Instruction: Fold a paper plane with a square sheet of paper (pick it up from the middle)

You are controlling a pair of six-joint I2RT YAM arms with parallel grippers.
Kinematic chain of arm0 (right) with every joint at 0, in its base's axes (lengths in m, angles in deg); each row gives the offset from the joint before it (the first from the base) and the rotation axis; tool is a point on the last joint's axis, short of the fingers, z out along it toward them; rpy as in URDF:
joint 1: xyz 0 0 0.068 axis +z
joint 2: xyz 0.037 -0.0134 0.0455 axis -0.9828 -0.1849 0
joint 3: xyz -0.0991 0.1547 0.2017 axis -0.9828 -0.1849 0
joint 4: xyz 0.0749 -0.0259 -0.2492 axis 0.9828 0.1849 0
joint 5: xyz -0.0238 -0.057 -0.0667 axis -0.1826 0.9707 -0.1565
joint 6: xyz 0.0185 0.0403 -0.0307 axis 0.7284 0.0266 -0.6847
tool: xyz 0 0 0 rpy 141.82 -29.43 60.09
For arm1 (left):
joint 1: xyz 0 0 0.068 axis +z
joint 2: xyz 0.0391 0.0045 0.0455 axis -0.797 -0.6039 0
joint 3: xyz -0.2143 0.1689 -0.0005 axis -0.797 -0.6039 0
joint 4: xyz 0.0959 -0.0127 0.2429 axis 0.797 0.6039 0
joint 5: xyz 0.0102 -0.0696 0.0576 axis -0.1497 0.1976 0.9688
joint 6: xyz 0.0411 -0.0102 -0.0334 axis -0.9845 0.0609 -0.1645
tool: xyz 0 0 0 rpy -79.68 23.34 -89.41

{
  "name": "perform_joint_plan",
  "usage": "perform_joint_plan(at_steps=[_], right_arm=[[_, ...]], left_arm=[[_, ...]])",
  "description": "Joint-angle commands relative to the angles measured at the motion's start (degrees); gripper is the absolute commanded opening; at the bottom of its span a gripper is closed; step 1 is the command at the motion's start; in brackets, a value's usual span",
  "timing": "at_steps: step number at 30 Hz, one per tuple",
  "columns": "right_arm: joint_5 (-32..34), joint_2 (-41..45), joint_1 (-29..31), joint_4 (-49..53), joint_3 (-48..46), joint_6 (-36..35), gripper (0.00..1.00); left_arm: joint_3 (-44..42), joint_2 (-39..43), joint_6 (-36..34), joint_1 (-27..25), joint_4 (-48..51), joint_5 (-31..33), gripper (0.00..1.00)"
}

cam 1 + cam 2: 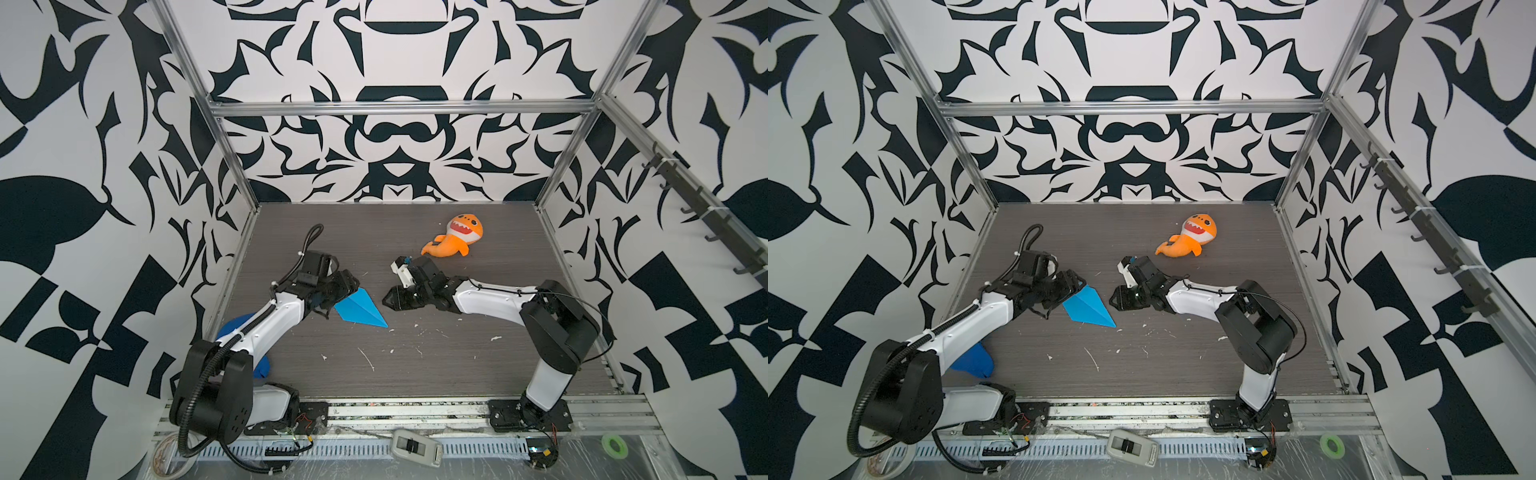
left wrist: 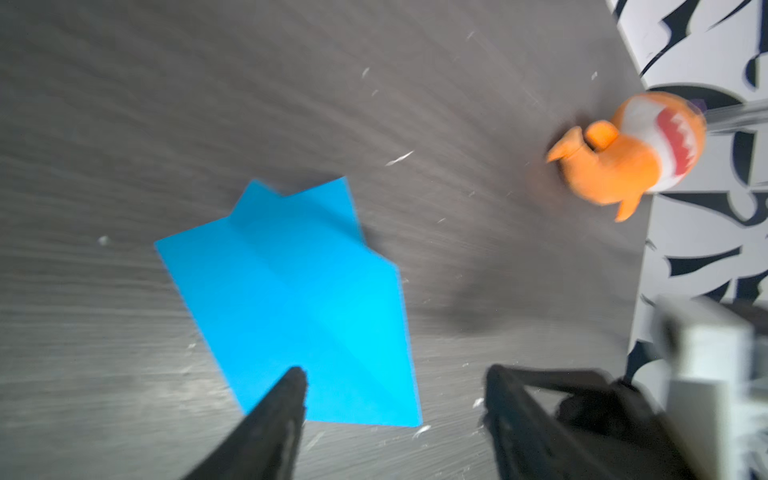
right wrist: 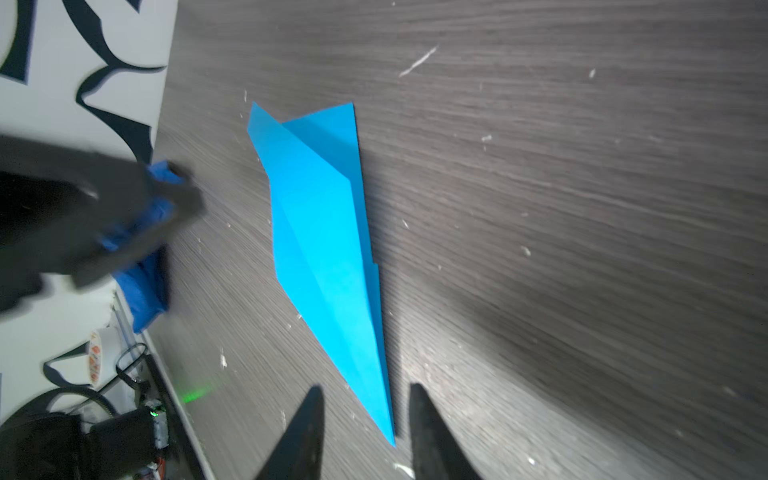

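The paper plane (image 1: 360,311) (image 1: 1089,311) lies on the dark table as a bright blue pointed dart, with its nose toward the front right in both top views. My left gripper (image 1: 338,300) (image 1: 1065,299) stands open at the plane's wide tail. In the left wrist view one finger (image 2: 291,399) overlaps the tail's edge while the left gripper (image 2: 395,374) holds nothing. My right gripper (image 1: 385,297) (image 1: 1113,298) hangs open just right of the plane. In the right wrist view the right gripper (image 3: 366,392) has its jaws either side of the nose of the plane (image 3: 324,249), not gripping it.
An orange shark plush (image 1: 455,239) (image 1: 1190,239) (image 2: 631,153) lies at the back right. A darker blue disc (image 1: 230,328) (image 1: 973,361) sits under my left arm at the front left. White scraps (image 1: 368,359) dot the table. Patterned walls enclose the sides.
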Motion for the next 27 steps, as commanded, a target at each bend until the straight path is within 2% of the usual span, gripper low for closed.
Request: perform_joint_plan(at_steps=[1, 4, 8, 13, 19, 27], right_arm=[[0.25, -0.04, -0.04, -1.69, 1.55, -1.65, 0.51], [0.39, 0.34, -0.04, -3.90, 0.52, -1.41, 0.61], [1.18, 1.17, -0.04, -5.46, -0.56, -1.17, 0.67], [2.14, 2.30, 0.00, -5.60, -1.61, -1.21, 0.68], [1.73, 2.07, 0.00, -5.30, -1.41, -0.56, 0.65], [1.07, 1.33, 0.01, -5.77, -0.93, -0.07, 0.63]], left_arm=[[-5.11, 1.35, 6.28, 1.19, -12.35, -5.45, 0.79], [-6.94, -0.33, 7.94, 1.74, -16.28, -6.22, 0.80], [-7.87, -4.72, 9.45, 2.50, -20.14, -6.81, 0.77], [-8.31, -9.39, 9.64, 3.17, -24.75, -8.15, 0.63], [-9.17, -12.24, 9.66, 3.53, -27.62, -8.67, 0.59], [-8.96, -14.84, 7.09, 4.09, -31.01, -9.74, 0.39]])
